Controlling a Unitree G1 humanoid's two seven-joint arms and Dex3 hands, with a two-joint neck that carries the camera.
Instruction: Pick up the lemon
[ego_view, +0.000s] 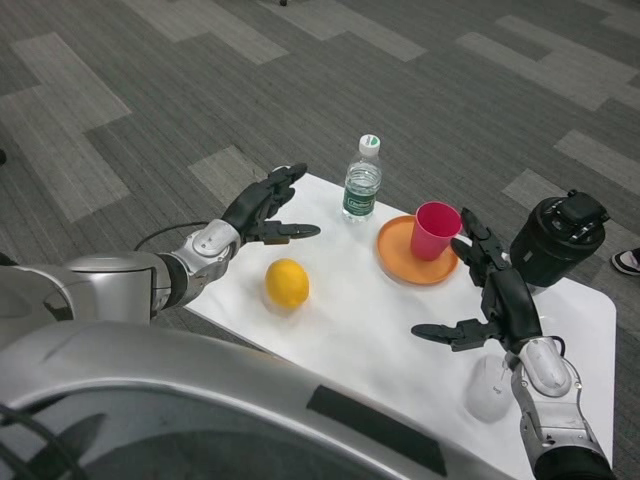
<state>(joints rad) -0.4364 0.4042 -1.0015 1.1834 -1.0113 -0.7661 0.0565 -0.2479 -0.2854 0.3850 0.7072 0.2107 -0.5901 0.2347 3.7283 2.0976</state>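
The yellow lemon (287, 283) lies on the white table (370, 330) near its left edge. My left hand (262, 208) hovers above and behind it, fingers spread wide, not touching the fruit. My right hand (490, 295) waits over the right part of the table, fingers apart and holding nothing.
A clear water bottle (362, 181) with a white cap stands at the back. Right of it a pink cup (434, 231) sits on an orange plate (402, 257). A white computer mouse (489, 386) lies by my right wrist. A black round device (559, 240) stands at the far right.
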